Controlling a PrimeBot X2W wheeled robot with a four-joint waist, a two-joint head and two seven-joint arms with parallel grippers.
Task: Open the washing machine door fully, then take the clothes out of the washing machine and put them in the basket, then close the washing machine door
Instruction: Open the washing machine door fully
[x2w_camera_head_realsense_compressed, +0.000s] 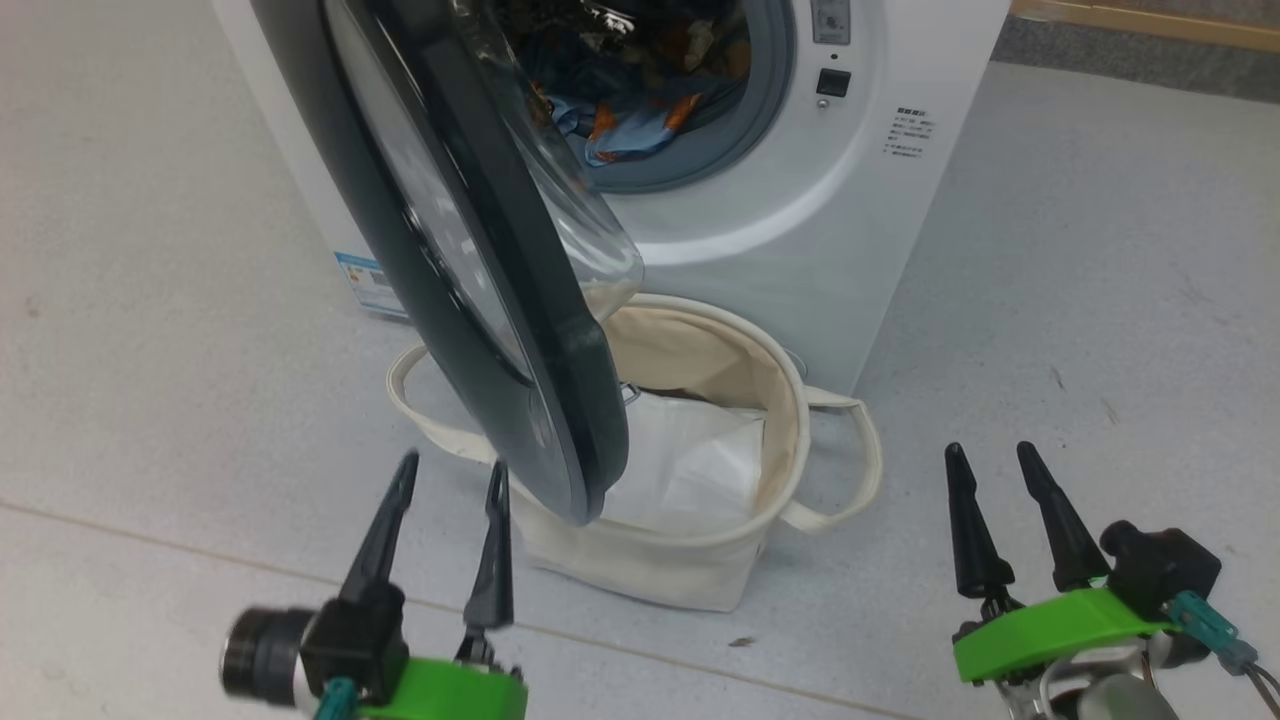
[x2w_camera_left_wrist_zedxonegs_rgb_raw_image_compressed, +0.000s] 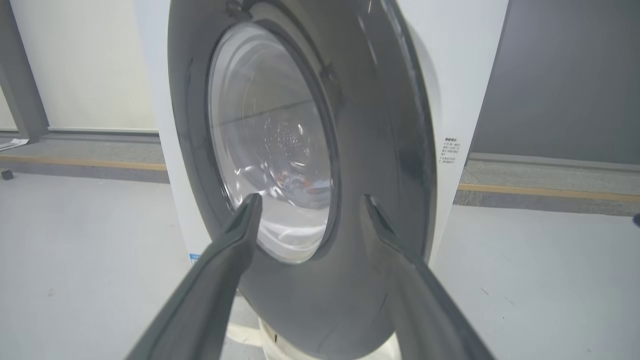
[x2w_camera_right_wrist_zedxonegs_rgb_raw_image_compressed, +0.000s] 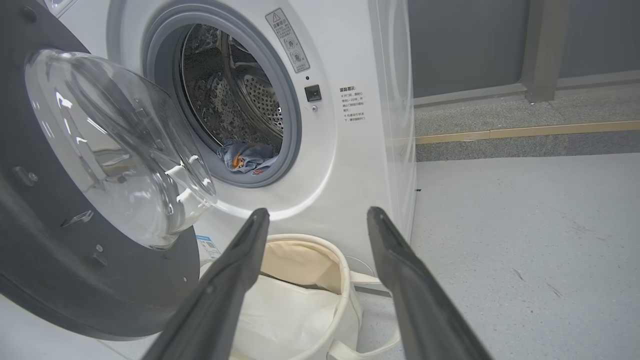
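Clothes (x2w_camera_head_realsense_compressed: 625, 125) of light blue fabric with orange print lie low in the drum of the washing machine (x2w_camera_head_realsense_compressed: 800, 220), just behind the grey rubber ring. The washing machine door (x2w_camera_head_realsense_compressed: 500, 280) stands about half open on its hinge at the left side of the machine, with the glass bulge turned toward the drum. In the head view its lower edge covers the left part of the basket (x2w_camera_head_realsense_compressed: 650, 570), which stands on the floor (x2w_camera_head_realsense_compressed: 1100, 300) directly before the machine. A flat white sheet (x2w_camera_head_realsense_compressed: 700, 450) lies in the basket. The left gripper (x2w_camera_head_realsense_compressed: 452, 465) has its two fingers spread wide and holds nothing. It points at the outer face of the door, near the lower edge, and I cannot tell if a fingertip touches it. The right gripper (x2w_camera_head_realsense_compressed: 990, 450) is also wide open and empty, over the floor, to the right of the basket and apart from it.
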